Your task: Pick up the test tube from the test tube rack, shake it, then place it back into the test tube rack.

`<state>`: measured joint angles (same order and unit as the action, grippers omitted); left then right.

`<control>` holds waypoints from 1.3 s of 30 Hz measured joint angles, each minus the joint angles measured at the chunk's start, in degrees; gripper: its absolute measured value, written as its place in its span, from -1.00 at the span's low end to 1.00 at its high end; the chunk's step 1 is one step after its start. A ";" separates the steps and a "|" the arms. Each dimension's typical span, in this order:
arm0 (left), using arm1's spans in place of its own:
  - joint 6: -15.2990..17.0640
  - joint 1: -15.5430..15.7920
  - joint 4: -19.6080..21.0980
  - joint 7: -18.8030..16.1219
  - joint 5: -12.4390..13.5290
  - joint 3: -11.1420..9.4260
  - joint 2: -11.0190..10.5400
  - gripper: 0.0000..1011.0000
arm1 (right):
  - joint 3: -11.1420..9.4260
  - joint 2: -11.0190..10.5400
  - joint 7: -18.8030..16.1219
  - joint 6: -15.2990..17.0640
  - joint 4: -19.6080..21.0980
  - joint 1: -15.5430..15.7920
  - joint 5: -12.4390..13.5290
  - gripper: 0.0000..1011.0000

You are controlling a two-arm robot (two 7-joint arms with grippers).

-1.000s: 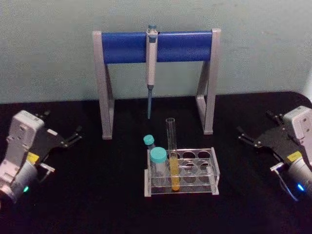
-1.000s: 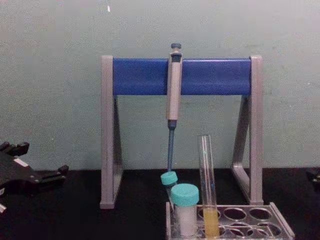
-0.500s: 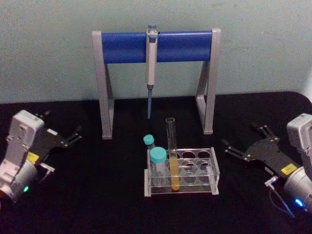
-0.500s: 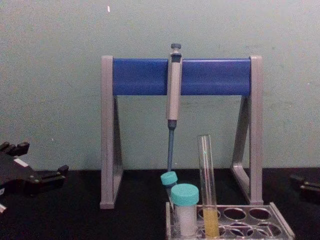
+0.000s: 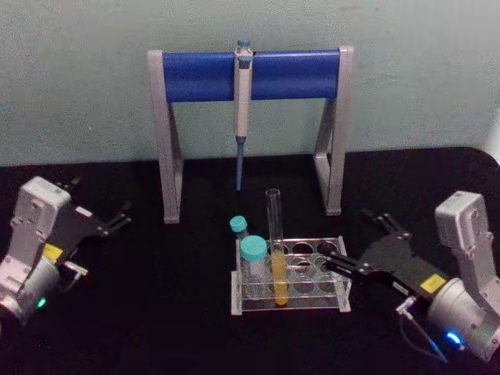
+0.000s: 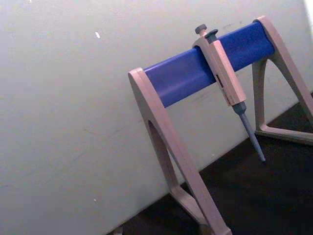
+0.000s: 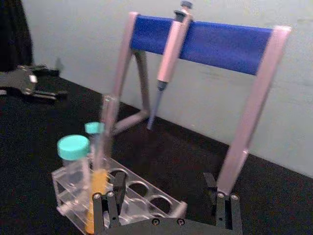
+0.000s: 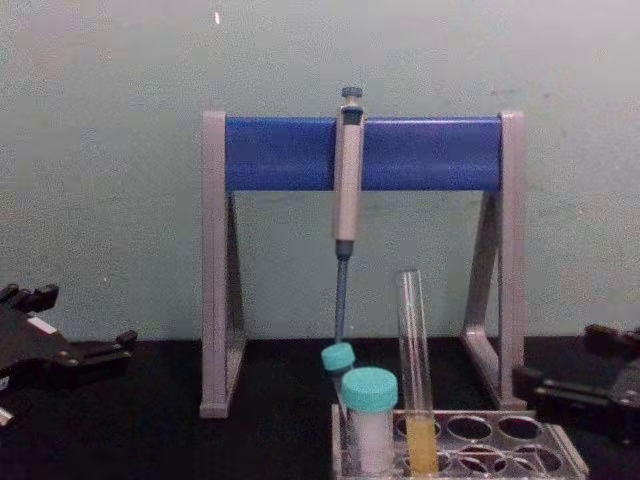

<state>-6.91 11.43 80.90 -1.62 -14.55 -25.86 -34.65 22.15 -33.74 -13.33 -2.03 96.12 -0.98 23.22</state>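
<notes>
The test tube [image 5: 274,226] stands upright in the low clear test tube rack [image 5: 316,301] at mid-table, yellow liquid in its bottom; it also rises from the rack [image 8: 560,450] as the test tube [image 8: 412,350] in the chest view. My right gripper [image 5: 348,238] is open just right of the rack, one finger level with the rack's right end, nothing between its fingers. From the right wrist view the test tube [image 7: 104,134] and rack [image 7: 168,209] lie just beyond the gripper [image 7: 164,192]. My left gripper [image 5: 98,199] rests open at the far left, idle.
Two teal-capped vials [image 5: 252,254] stand in the rack's left end beside the tube. Behind the rack, a grey-legged stand with a blue crossbar [image 5: 199,76] holds a hanging grey pipette [image 5: 242,101]. Black tabletop [image 5: 180,312] lies bare left of the rack.
My right gripper has swung in from the far right toward the rack, now close to its right end. The left arm, tube and rack have not moved.
</notes>
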 joint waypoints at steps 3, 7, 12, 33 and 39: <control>0.00 0.00 0.00 0.00 0.00 0.00 0.00 0.98 | 0.47 0.85 -1.09 0.00 -0.06 -0.52 -0.16 0.98; 0.00 0.00 0.00 0.00 0.00 0.00 0.00 0.98 | 1.01 1.89 -2.46 -0.04 -0.46 -1.25 -0.55 0.98; 0.00 0.00 0.00 0.00 0.00 0.00 0.00 0.98 | 1.52 3.42 -4.47 0.36 -1.13 -2.26 -0.78 0.98; 0.00 0.00 0.00 0.00 0.00 0.00 0.00 0.98 | 2.28 8.41 -9.74 3.94 -4.66 -7.52 -1.96 0.98; 0.00 0.00 0.00 0.00 0.00 0.00 0.00 0.98 | 2.30 9.67 -10.36 5.17 -5.51 -8.42 -1.98 0.98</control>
<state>-6.91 11.43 80.90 -1.62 -14.55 -25.86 -34.65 24.45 -24.07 -23.69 3.14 90.61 -9.41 21.24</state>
